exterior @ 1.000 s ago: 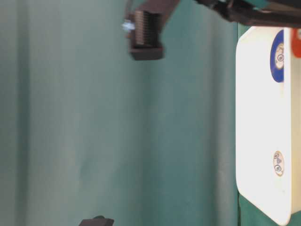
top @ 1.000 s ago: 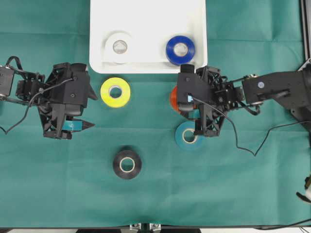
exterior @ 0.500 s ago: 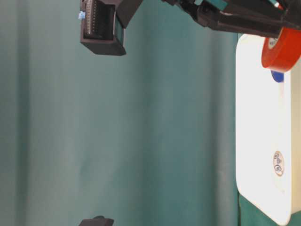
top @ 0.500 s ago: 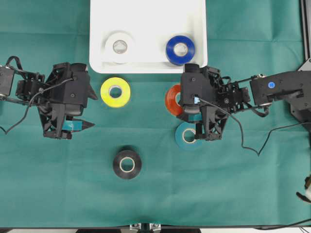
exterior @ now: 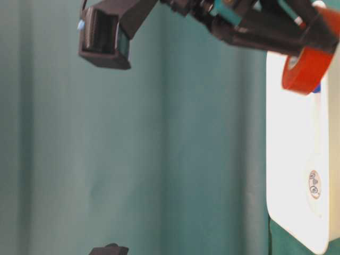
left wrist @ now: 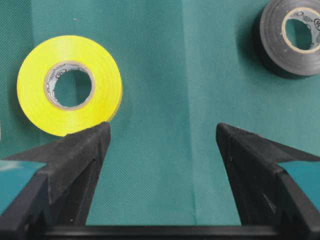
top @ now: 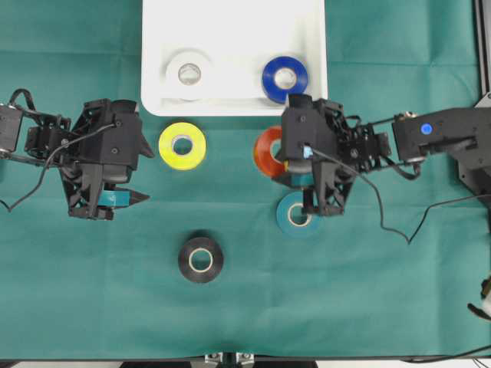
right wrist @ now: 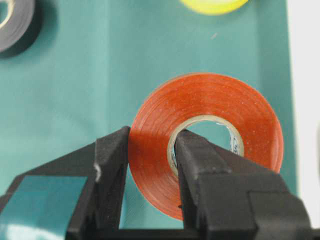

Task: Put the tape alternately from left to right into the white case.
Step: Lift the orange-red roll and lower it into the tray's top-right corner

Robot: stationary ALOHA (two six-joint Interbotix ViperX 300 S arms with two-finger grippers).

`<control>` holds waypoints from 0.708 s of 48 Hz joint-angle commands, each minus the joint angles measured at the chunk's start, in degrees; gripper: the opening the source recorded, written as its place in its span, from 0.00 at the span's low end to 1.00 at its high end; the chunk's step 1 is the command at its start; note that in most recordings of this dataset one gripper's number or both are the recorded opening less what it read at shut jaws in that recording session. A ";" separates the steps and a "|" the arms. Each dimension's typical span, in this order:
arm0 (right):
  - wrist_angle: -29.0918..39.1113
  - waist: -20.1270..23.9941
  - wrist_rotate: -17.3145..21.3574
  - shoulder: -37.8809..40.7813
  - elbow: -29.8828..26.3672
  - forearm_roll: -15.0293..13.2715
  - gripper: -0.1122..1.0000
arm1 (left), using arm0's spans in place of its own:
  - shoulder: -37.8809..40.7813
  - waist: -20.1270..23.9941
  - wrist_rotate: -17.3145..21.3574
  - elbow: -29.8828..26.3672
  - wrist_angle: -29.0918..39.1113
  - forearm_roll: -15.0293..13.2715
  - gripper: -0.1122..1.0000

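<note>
Gripping the red-orange roll [right wrist: 200, 135] by its wall, right gripper [right wrist: 150, 165] holds it lifted just below the white case [top: 234, 46]; left gripper [left wrist: 160, 150] spread wide, empty, beside it.

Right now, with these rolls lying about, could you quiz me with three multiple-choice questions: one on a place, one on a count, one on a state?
1. Where is the black roll?
A. In the white case
B. On the green cloth
C. In a tool

2. How many rolls lie in the white case?
A. Two
B. Four
C. None

3. What is the right tool doing?
A. Standing open
B. Gripping the red-orange roll
C. Gripping a teal roll

Answers: 1 B, it lies alone on the cloth. 2 A, only the white roll and the blue roll are inside. 3 B, one finger is through its core, one outside.
</note>
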 commanded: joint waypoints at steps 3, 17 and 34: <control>-2.11 -1.93 0.00 -1.32 -2.02 -3.34 0.37 | -0.62 -0.18 0.00 -0.97 -0.26 -0.09 0.89; -5.71 -8.35 0.09 -1.05 -2.20 -7.82 0.37 | -0.62 -0.18 0.00 -1.32 -0.26 -0.09 0.89; -7.03 -18.11 -0.09 1.76 -2.11 -8.79 0.37 | -0.62 -0.18 0.00 -1.32 -0.26 -0.09 0.89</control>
